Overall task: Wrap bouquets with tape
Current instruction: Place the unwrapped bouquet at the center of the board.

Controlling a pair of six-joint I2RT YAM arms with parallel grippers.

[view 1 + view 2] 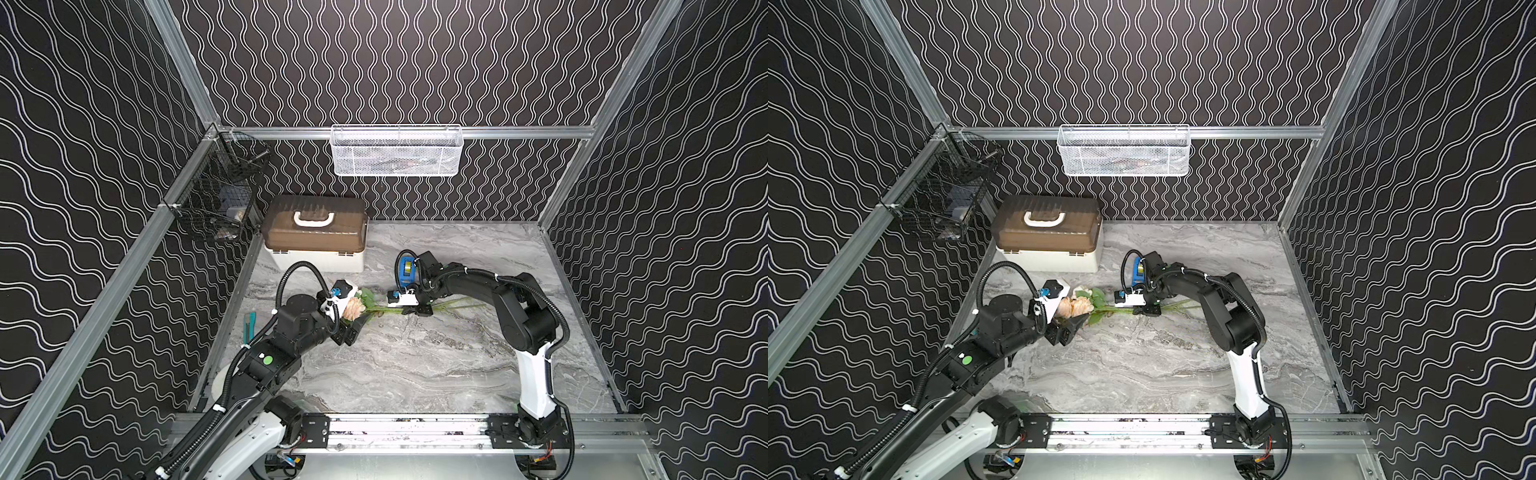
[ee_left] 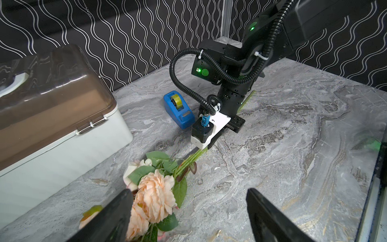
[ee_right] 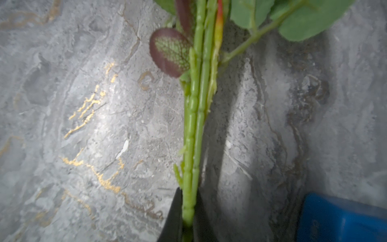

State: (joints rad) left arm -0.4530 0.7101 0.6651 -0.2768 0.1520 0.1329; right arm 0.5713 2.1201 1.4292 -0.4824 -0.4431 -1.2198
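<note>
- Our right gripper (image 3: 187,201) is clamped tight on the green stems (image 3: 194,125), partway along their length. We judge that this squeezes the loose stalks into one bundle, so that tape has a firm neck to go round.
- The bouquet (image 2: 155,194) lies flat on the marble-patterned table (image 2: 293,136). Its peach and cream blooms point toward our left arm, and the stem ends run on past the right gripper.
- Our left gripper (image 2: 188,190) hangs over the flower heads with its jaws wide apart, gripping nothing. We cannot tell whether either finger (image 2: 117,213) touches the blooms.
- The tape dispenser (image 2: 178,109), blue with a yellowish roll, stands on the table just beside the right gripper, on the back-wall side. Its cutter end is turned roughly toward the bouquet. We think it sits this close so that a pulled strip has little way to travel.
- We see no tape on the stems, so the wrapping looks not yet begun. With the right arm pinning the bundle, the free left gripper is the likely one to fetch the tape.
- The closed storage box (image 2: 52,117) stands against the back wall, well apart from the stems.
</note>
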